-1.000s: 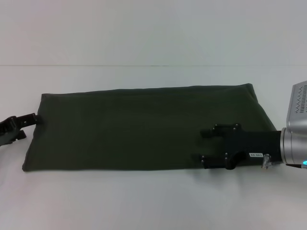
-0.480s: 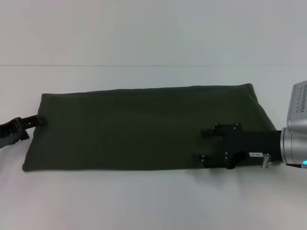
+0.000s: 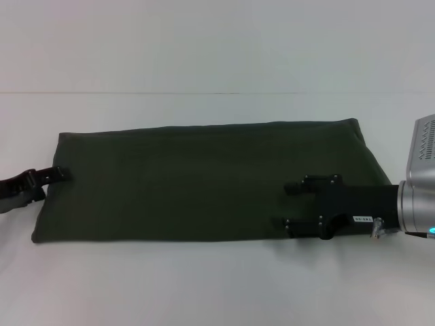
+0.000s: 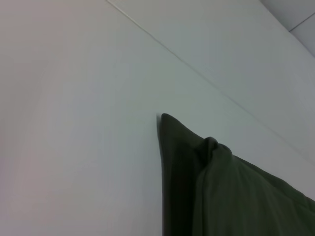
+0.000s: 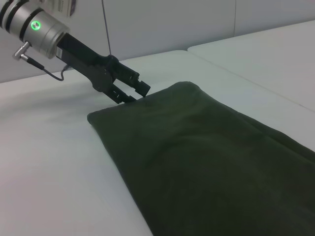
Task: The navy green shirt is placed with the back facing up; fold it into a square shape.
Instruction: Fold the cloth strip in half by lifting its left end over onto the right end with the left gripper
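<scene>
The navy green shirt [image 3: 204,180] lies on the white table as a long, flat, folded rectangle with a plain surface up. My left gripper [image 3: 53,183] is at the shirt's left short edge, open, with its upper finger [image 3: 60,173] reaching over the cloth. The right wrist view shows the same left gripper [image 5: 138,92] at the far edge of the shirt [image 5: 206,162]. The left wrist view has only a shirt corner [image 4: 216,191] with a small bump in the fold. My right gripper [image 3: 293,204] is open over the right part of the shirt, holding nothing.
The white table [image 3: 204,285] runs all round the shirt, with bare surface in front and behind. A thin seam line [image 3: 204,93] crosses the table behind the shirt. No other objects are in view.
My left gripper has moved right, from just off the shirt's left edge to over it. The right arm and the shirt have not moved.
</scene>
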